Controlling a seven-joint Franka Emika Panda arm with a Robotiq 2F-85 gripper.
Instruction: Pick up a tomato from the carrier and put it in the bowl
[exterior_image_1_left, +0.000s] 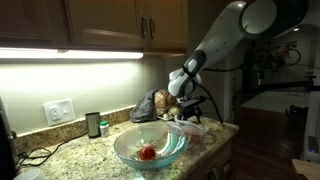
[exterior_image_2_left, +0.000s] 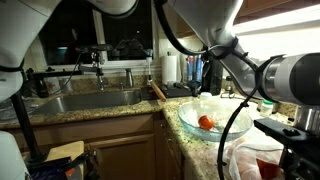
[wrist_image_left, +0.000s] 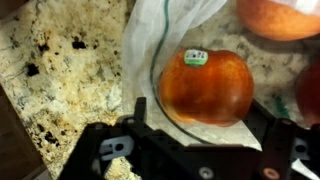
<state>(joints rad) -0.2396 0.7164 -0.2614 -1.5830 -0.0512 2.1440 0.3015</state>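
Wide jaws; tomato (wrist_image_left: 205, 88) sticker (wrist_image_left: 196, 57) illegible

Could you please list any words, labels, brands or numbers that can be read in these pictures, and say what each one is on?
Sticker on the tomato in the wrist view: a small pale label, too blurred to read.
No other text, brand, number or sign can be read in any view.
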